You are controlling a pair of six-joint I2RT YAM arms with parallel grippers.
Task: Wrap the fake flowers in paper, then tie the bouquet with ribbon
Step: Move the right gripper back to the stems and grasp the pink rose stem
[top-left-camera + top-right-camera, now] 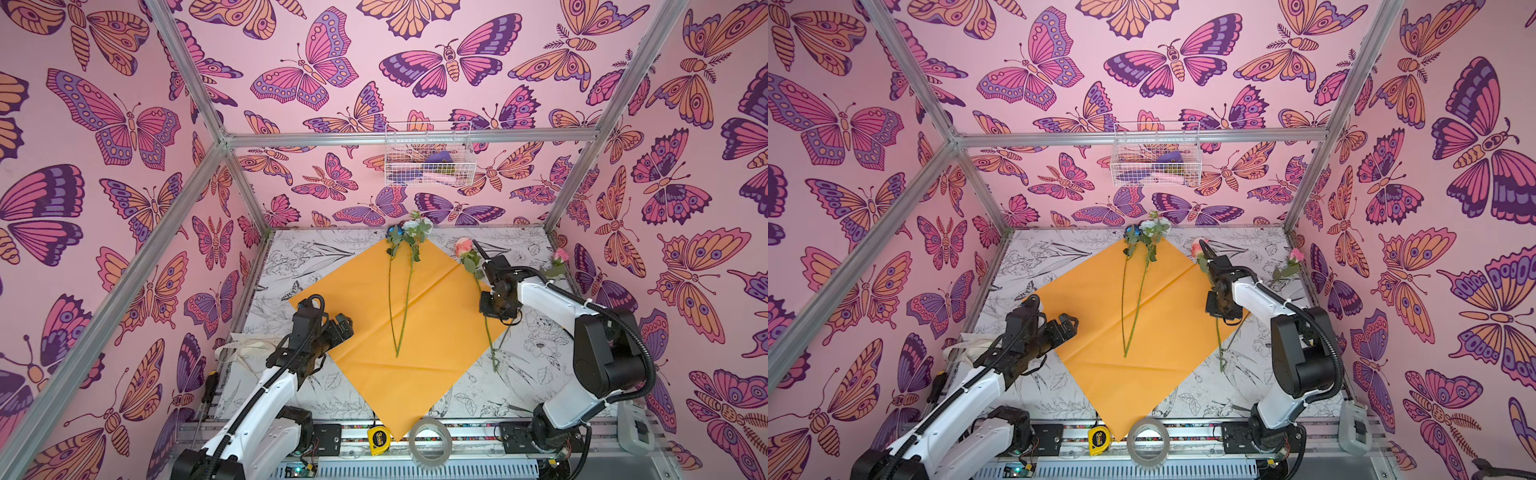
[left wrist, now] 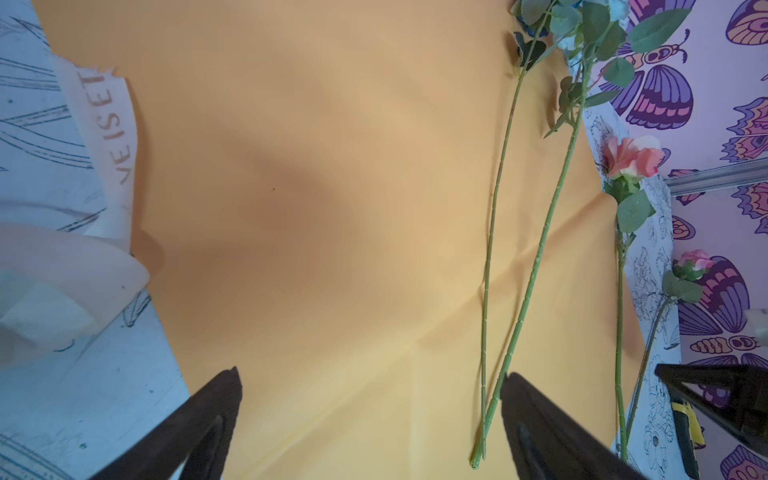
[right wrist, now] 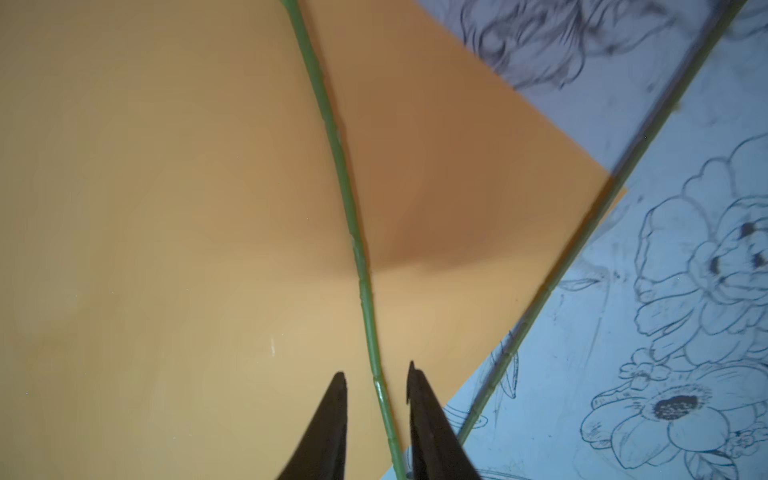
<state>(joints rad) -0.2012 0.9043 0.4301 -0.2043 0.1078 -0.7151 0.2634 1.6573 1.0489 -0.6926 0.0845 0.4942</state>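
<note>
Right gripper [image 3: 375,370]: narrow, straddling peach rose stem [image 3: 359,257], sliver of gap either side, no pinch yet; right of centre in both top views, near right corner of paper [image 1: 436,299].
Left gripper [image 2: 370,372]: wide, empty, over left edge of paper.
Blue and white roses [image 1: 409,230]: on paper, frame centre, stems meeting in V.
Pink rose [image 1: 561,254]: off paper, far right.
Ribbon [image 2: 116,124]: unused, lower left in top views.
Bouquet not formed yet.
Judged early: gathering underway; bundling, wrapping and tying all left.
</note>
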